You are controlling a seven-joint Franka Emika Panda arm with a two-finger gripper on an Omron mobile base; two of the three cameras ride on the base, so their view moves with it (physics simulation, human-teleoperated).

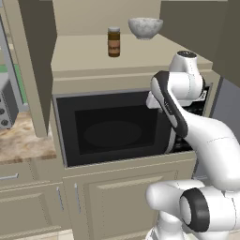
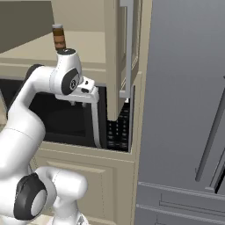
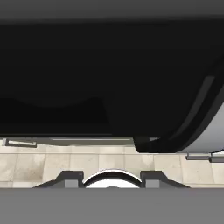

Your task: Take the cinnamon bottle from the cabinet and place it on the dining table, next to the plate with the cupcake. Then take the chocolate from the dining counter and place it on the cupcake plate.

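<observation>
- Mostly we see the microwave's (image 1: 112, 129) dark door in the hand view; the gripper (image 3: 113, 179) at the bottom edge has its tips spread apart, holding nothing.
- Behind the arm's wrist in the right base view, the cinnamon bottle is almost wholly in view.
- We see it upright in the upper middle of the left base view: brown, light-capped, label unreadable, on the open cabinet shelf (image 1: 84, 56), left of a pale bowl (image 1: 145, 27).

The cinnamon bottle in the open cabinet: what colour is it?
The cinnamon bottle is brown with a lighter cap; the left base view shows it best.
</observation>
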